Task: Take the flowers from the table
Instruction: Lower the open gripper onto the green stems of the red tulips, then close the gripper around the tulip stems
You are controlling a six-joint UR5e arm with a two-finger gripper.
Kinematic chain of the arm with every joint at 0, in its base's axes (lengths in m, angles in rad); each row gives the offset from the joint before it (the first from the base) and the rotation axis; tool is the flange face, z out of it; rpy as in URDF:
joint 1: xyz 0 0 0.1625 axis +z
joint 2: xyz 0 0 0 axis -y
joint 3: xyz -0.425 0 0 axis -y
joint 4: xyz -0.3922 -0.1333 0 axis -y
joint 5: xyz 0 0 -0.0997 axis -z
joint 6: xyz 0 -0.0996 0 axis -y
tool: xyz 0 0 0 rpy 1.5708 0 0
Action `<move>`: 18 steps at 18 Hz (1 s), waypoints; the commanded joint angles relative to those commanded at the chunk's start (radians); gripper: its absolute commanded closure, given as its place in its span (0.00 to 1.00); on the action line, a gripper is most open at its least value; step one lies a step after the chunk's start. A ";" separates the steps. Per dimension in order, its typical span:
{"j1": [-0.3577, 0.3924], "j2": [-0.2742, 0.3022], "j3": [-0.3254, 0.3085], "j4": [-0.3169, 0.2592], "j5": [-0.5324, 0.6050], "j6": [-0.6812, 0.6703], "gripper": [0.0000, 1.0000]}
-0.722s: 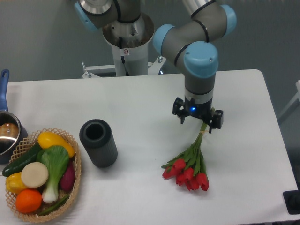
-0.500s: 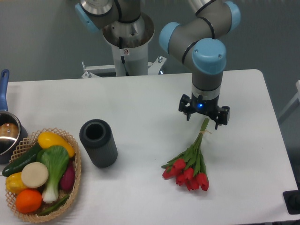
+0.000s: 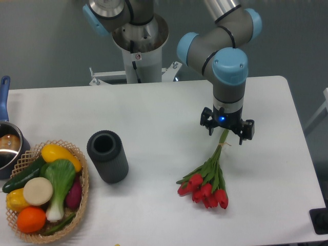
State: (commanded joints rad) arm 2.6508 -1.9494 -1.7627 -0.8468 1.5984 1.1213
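The flowers (image 3: 207,180) are a bunch of red tulips with green leaves, lying on the white table (image 3: 154,113) right of centre. The red heads point to the front and the pale stems (image 3: 222,139) point back toward the arm. My gripper (image 3: 227,130) points straight down over the stem ends. Its jaws stand apart, one on each side of the stems, and it holds nothing. The stem tips are hidden under the gripper body.
A dark grey ribbed cylinder (image 3: 107,156) stands left of the flowers. A wicker basket (image 3: 82,197) of vegetables, with a bok choy (image 3: 60,179), sits at the front left. A pot (image 3: 7,146) with a blue handle is at the left edge.
The gripper has moved to the right and slightly toward the front, settling over the stem ends. The flowers have not moved.
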 joint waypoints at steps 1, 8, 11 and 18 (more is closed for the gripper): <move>-0.012 -0.031 0.014 0.002 0.003 -0.003 0.00; -0.058 -0.111 0.080 -0.020 0.002 -0.021 0.00; -0.069 -0.129 0.089 -0.023 0.003 -0.038 0.00; -0.100 -0.172 0.120 -0.023 0.026 -0.087 0.15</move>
State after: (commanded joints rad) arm 2.5510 -2.1215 -1.6429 -0.8698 1.6243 1.0339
